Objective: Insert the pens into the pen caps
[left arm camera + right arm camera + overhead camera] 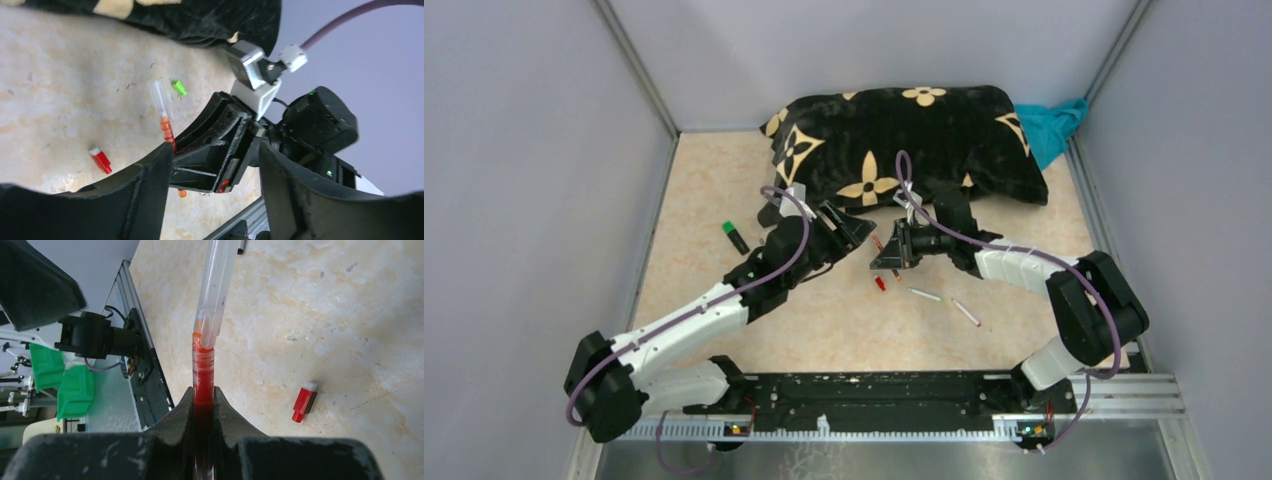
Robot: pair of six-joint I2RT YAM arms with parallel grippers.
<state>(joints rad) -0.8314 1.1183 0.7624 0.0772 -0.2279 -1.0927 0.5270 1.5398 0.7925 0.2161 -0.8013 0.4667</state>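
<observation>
R tool (203, 399) pinching red pen (203, 365); L tool (215, 162) spread. Red cap (304, 401) loose nearby; black cushion (924, 140) behind.

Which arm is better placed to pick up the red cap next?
Left: the left gripper is open and empty; the right gripper is shut on the red pen. The red cap lies loose nearby.

Plain pale grey walls (514, 150) closed in the left, far and right sides, metal posts (637, 70) at the far corners. The tabletop (709, 185) was beige and marbled. A black cushion (924, 140) with tan flowers lay at the far edge, a teal cloth (1052, 125) just right of it
</observation>
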